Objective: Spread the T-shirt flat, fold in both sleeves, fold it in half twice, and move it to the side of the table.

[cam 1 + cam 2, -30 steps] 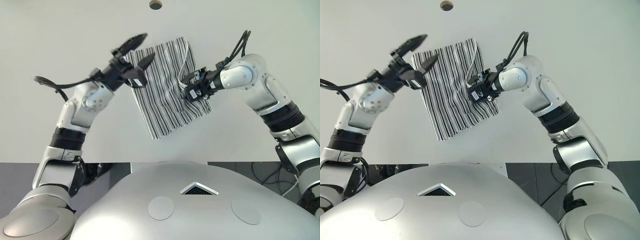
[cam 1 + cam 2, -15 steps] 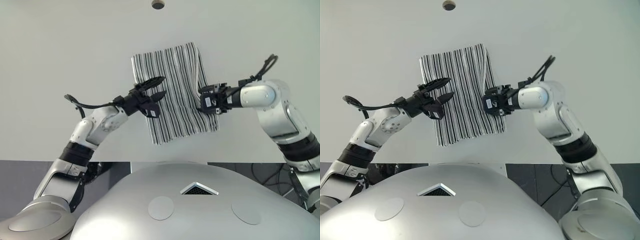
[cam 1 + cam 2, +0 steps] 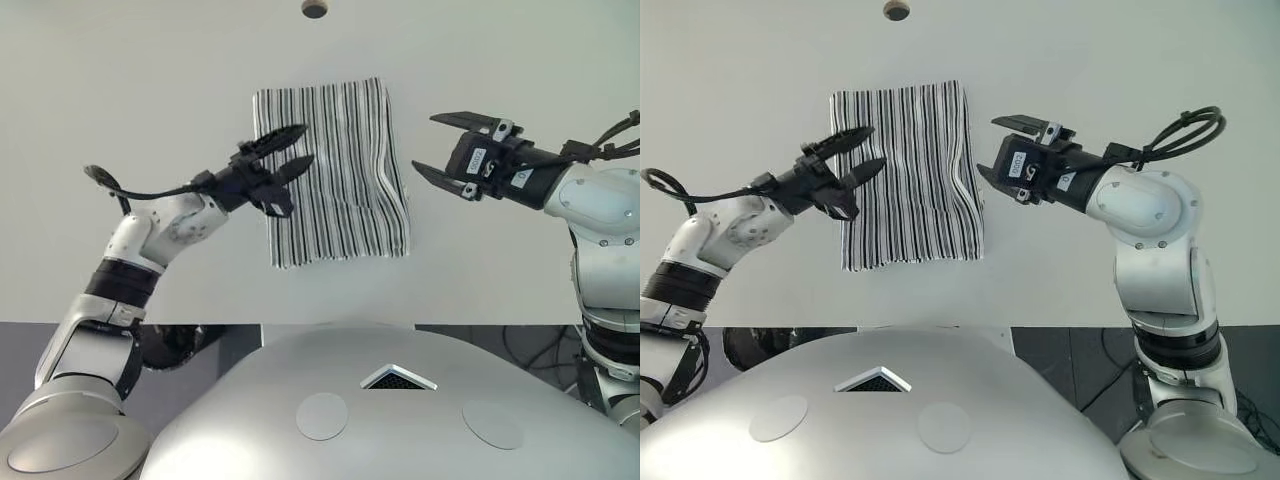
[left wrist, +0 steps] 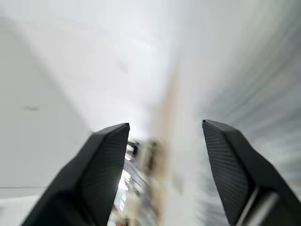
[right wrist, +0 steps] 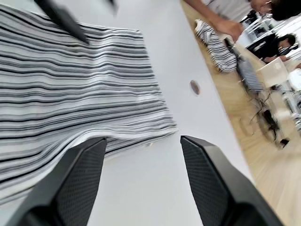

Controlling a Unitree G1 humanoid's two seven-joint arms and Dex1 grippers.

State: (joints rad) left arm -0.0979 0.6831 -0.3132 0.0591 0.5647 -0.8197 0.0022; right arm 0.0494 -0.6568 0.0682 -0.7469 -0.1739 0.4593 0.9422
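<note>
The T-shirt (image 3: 330, 170) lies on the white table (image 3: 120, 80) as a compact striped rectangle, roughly in the middle between the two arms and towards the far side, a little nearer than the small round hole (image 3: 314, 9) in the tabletop. No sleeves stick out. Its right edge looks slightly rumpled, with the layers not quite flush.

The left gripper (image 3: 303, 145) hangs over the shirt's left edge with its fingers spread and nothing between them. The right gripper (image 3: 425, 142) sits just beside the right edge, apart from the cloth, its fingers also wide and empty.

Despite the tidy, small shape, the folding is not finished, and the step in hand is probably the next one: folding the shirt in half. That calls for both grippers to take the near corners, the left one first, and pinch through all the layers. They then need to carry them over to the far edge together, so the loose right edge does not fall open.
</note>
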